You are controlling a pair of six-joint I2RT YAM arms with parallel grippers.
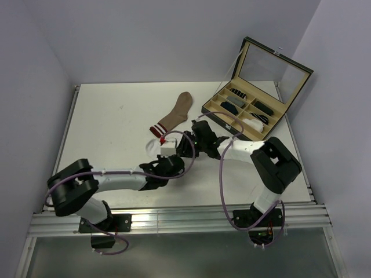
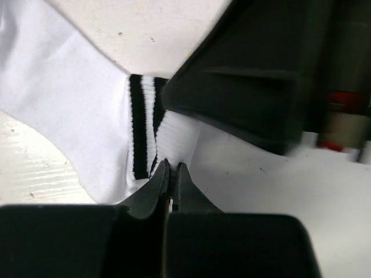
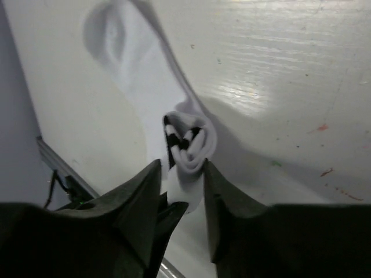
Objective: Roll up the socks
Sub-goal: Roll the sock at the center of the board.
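Note:
The white sock (image 2: pixel 64 110) with two dark cuff stripes lies partly on the table. Its cuff end is coiled into a small roll (image 3: pixel 191 145). My left gripper (image 2: pixel 173 169) is shut on the white fabric just below the stripes. My right gripper (image 3: pixel 181 169) stands open, its fingers on either side of the roll, and its dark body (image 2: pixel 255 75) looms close over the left one. From above, both grippers meet at the white sock (image 1: pixel 168 146) in mid-table. The tan-brown sock (image 1: pixel 179 111) lies flat just behind, its red-and-white striped cuff (image 1: pixel 157 130) toward the left.
An open compartment box (image 1: pixel 215 104) holding several dark and light sock rolls sits at the back right, its lid (image 1: pixel 272 63) propped up. Walls close in the table (image 1: pixel 116 127) on the left, back and right. A metal rail (image 1: pixel 174 219) runs along the near edge.

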